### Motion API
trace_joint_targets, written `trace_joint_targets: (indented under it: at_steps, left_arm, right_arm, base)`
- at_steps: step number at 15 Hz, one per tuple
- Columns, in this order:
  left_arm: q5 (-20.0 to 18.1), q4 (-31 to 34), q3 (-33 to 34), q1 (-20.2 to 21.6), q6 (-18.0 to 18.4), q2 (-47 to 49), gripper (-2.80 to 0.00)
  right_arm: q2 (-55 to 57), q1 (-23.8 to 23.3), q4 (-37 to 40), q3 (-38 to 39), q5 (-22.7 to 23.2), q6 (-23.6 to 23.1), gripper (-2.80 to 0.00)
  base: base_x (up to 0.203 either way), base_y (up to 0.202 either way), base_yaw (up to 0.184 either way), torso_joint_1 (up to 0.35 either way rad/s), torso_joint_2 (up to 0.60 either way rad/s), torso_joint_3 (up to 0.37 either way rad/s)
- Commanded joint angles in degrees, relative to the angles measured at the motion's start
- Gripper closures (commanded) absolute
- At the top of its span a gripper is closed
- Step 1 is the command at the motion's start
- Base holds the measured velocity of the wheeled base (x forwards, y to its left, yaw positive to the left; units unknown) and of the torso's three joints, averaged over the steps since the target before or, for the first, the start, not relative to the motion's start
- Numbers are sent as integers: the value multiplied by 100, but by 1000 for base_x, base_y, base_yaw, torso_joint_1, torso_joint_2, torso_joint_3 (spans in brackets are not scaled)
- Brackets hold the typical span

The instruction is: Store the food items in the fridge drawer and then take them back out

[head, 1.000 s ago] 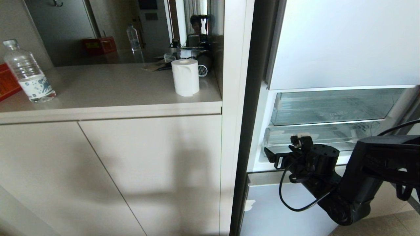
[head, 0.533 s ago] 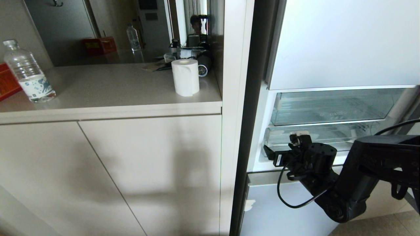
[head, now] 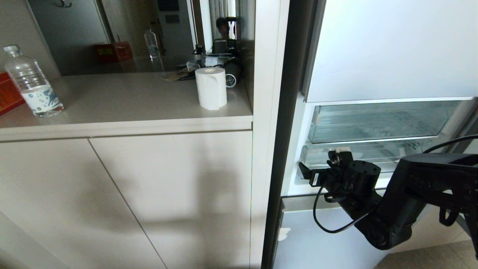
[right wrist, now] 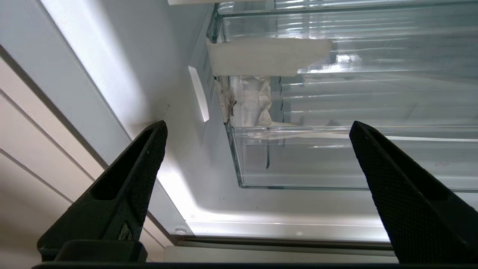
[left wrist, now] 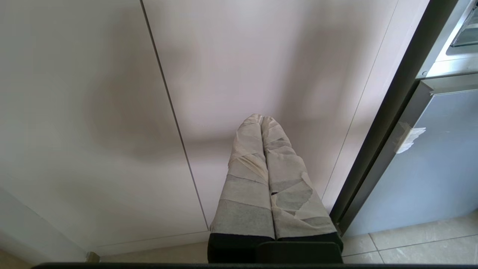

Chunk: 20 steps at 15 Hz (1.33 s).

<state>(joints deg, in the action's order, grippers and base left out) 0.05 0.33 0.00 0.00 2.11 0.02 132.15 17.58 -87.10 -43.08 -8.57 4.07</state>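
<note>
Far off to the left of your working claw, the water bottle stands on the counter, and nearer, the paper roll sits upright by the counter's right end. Neither belongs to the job, so you can leave them where they are.

Below that counter, your left gripper hangs parked in front of the cupboard doors, its taped fingers pressed together and holding nothing. It is out of the way, probably so the right arm has the fridge to itself.

Move right past the white pillar and you reach the fridge, its middle section open. Your right gripper sits at the left end of that opening, jaws spread as wide as they go, empty. Just ahead of the claw and a little to its right is the fridge drawer, the deeper clear one, with the shallower upper drawer directly above it. In the right wrist view the drawer's near corner lies between the two black fingers, which suggests you are lining up on its front lip to pull it out; that is my reading, not something shown.

No tomato-like fruit shows anywhere. Whitish crumpled tape sits beyond the claw, on the drawer's front left corner.

Watch the left fridge wall: the claw is close beside it.
</note>
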Motion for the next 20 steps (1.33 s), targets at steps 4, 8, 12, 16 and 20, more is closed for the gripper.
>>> trace_joint_targets:
  at_steps: [4, 8, 12, 16, 20]
  left_arm:
    - [3, 2, 0, 0, 0, 4, 0]
    - [4, 2, 0, 0, 0, 6, 0]
    - [4, 2, 0, 0, 0, 6, 0]
    - [4, 2, 0, 0, 0, 6, 0]
    - [4, 2, 0, 0, 0, 6, 0]
  right_arm:
    - [75, 5, -51, -138, -13, 1, -280]
    - [92, -4, -48, -249, -83, -3, -280]
    - [179, 0, -44, -315, -81, -5, -280]
    - [250, 10, -42, -391, -75, -17, 0]
    - [285, 122, -17, -552, -76, -20, 0]
  base:
    - [0, 0, 0, 0, 0, 0]
    - [0, 0, 0, 0, 0, 0]
    - [0, 0, 0, 0, 0, 0]
    - [0, 0, 0, 0, 0, 0]
    - [0, 0, 0, 0, 0, 0]
